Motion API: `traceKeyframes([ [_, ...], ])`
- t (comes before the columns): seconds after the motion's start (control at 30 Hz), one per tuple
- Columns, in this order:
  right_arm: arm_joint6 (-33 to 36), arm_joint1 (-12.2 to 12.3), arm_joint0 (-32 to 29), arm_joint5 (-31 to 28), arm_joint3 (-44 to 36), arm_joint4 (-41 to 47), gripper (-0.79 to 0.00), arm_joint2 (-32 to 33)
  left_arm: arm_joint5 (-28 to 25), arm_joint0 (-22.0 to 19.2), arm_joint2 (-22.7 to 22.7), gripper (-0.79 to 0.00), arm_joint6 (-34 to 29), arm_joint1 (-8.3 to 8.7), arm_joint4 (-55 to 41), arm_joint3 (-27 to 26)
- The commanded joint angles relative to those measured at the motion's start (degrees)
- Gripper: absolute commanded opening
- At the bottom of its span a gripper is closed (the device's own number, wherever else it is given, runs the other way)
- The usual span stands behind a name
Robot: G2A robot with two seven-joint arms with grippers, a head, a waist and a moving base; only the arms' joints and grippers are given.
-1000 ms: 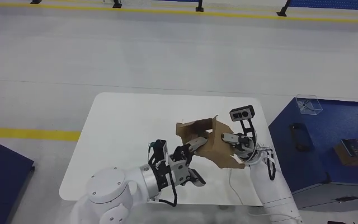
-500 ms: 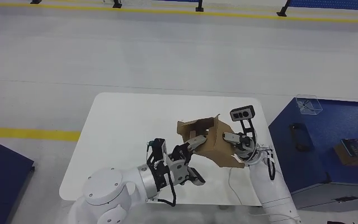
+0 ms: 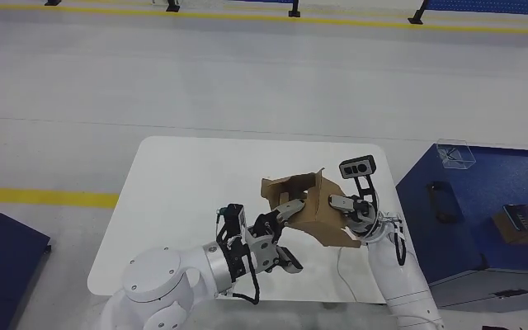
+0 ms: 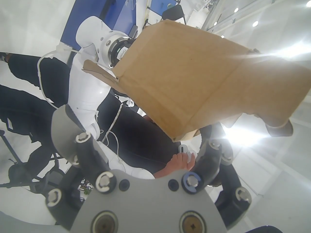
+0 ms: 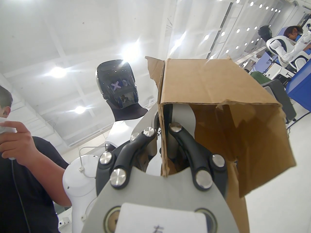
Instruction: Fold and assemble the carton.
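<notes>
The left gripper [image 3: 293, 239] sits over the near part of the white rectangular table [image 3: 173, 206]. Its two fingers are spread wide and clamp nothing. One black finger [image 3: 283, 214] reaches forward to the near left side of the brown cardboard carton [image 3: 318, 216], but it cannot be told whether it presses on the board. The other finger points off to the side, apart from the carton.

The left wrist view looks up at the carton, which hangs just ahead of and above this gripper. Its creased underside faces the camera, one lower corner lies over the gap between the fingers, and a small flap juts out at one edge.

The carton is held up off the table, tilted and partly folded into a box. Loose flaps stand at its far open end.

The right gripper [image 5: 162, 132] is at the carton's right side and is closed narrowly on one wall. One finger is inside the box and the other outside, with the raw cardboard edge pinched between them.

Farther right of this gripper, off the table, stands a dark blue cabinet [image 3: 450, 214] with a small clear box [image 3: 455, 154] on top.
</notes>
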Motion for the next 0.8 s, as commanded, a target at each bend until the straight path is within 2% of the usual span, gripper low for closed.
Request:
traceKeyframes([
  [0.0, 0.00, 0.00, 0.00, 0.00, 0.00, 0.00, -0.785, 0.00, 0.00, 0.00, 0.00, 0.000, 0.00, 0.00, 0.00, 0.00],
  [0.43, 0.00, 0.00, 0.00, 0.00, 0.00, 0.00, -0.785, 0.00, 0.00, 0.00, 0.00, 0.000, 0.00, 0.00, 0.00, 0.00],
  [0.5, 0.00, 0.00, 0.00, 0.00, 0.00, 0.00, -0.785, 0.00, 0.02, 0.05, 0.39, 0.000, -0.19, 0.12, 2.22, -0.88],
  [0.7, -2.66, 0.00, -0.03, 5.39, 0.34, 0.10, -0.785, -1.06, -0.66, 2.44, -0.56, 0.000, 0.29, 0.92, 11.37, -6.56],
  [0.77, -2.13, 0.01, 0.68, 7.19, 1.33, 0.35, -0.785, -1.34, -0.89, 3.15, -1.84, 0.000, 0.18, 1.09, 12.11, -6.57],
])
